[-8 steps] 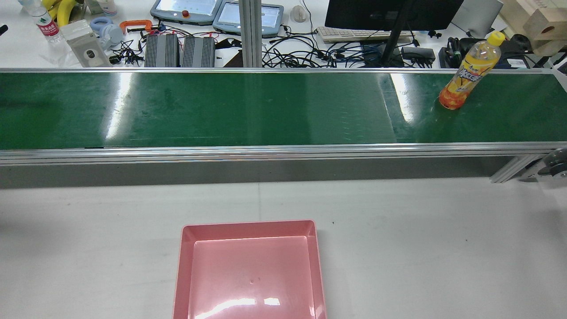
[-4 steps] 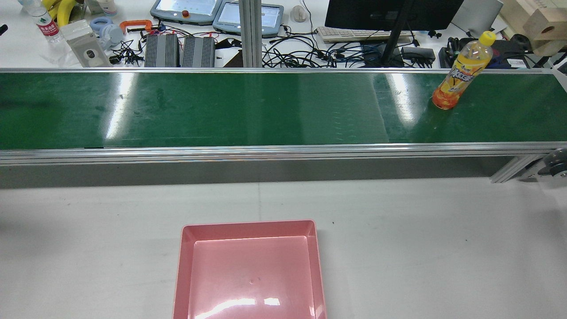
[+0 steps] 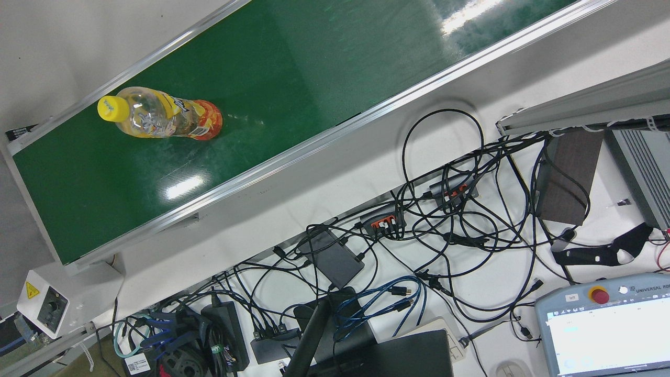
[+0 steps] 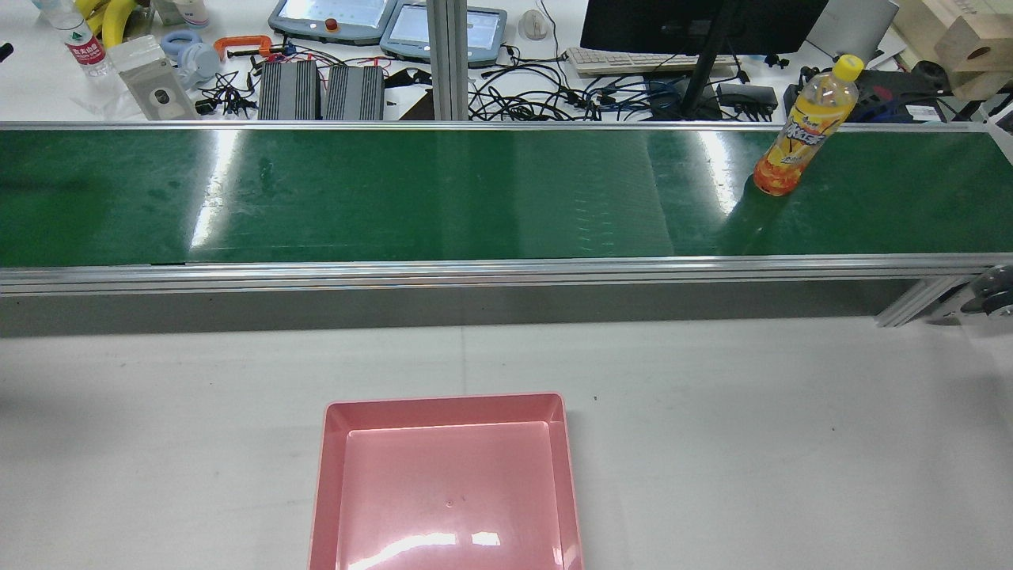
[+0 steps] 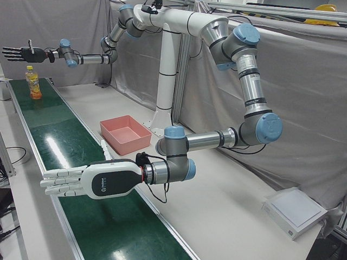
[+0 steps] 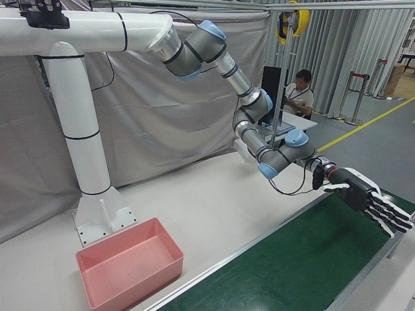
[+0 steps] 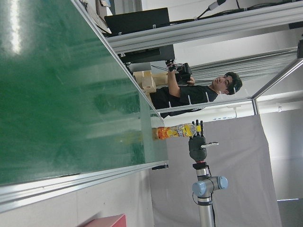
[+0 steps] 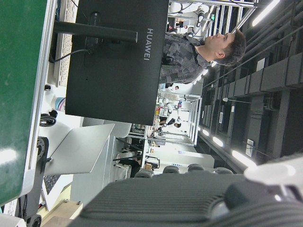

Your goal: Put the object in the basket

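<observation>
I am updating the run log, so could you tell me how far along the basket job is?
Nothing is done yet: the pink basket is empty. The bottle stands upright on the green belt, untouched. The right hand hovers open near it; the left hand is open over the belt, far off. Grasping, carrying and placing all remain.

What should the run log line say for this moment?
upright orange drink bottle with yellow cap on green conveyor belt | pink plastic basket holds nothing | left hand open over belt | right hand open
</observation>
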